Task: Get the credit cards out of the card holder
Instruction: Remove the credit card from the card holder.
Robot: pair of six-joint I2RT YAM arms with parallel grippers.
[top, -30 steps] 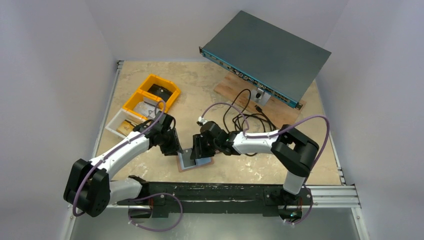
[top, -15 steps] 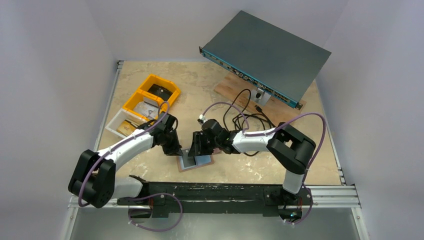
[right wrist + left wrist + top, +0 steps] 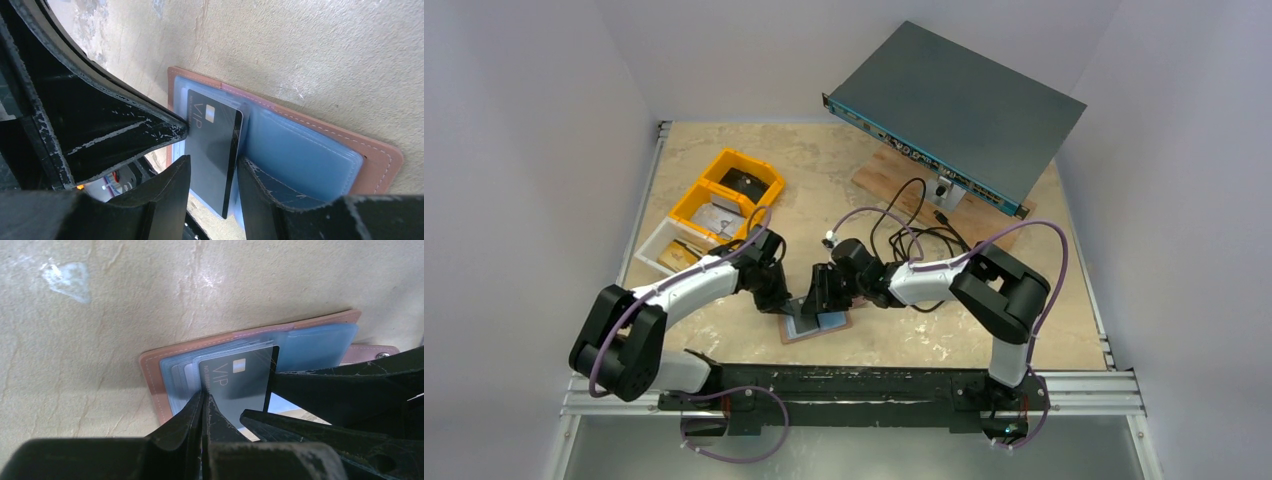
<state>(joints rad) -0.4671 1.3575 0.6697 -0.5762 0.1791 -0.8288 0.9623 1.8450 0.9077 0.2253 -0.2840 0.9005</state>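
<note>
Your desk (image 3: 894, 345) carries a grey rack unit (image 3: 959, 105) at the far right and yellow bins (image 3: 686, 205) at the far left, both well apart from the work. The left arm (image 3: 689, 285) reaches in from the left and the right arm (image 3: 934, 280) from the right. They meet at the near middle over the card holder (image 3: 816, 325). It lies open and flat on the desk, pale blue inside up, with its long axis running roughly left to right at a slight tilt.

The relation you need is this. The dark card (image 3: 240, 382) sits on the holder's left half, on top of the staggered pale cards (image 3: 180, 375). Its long axis runs across the holder's long axis, not along it. The card lies right at the tips of the left fingers (image 3: 190, 415) and between the right fingers (image 3: 170, 185), so both arms are at it. The left arm is the one with a sure hold. I judge that any draw should follow the card's long axis, with the holder pinned down against the pull. You cannot tell from here how much of the card sits inside a sleeve.

The left fingers are pressed together on the dark card's long edge, near its middle, with no gap showing between them. The right fingers stand partly apart with the card's width between them and their tips down at the holder. You cannot tell whether they squeeze the card, merely bracket it, or pin the holder.
</note>
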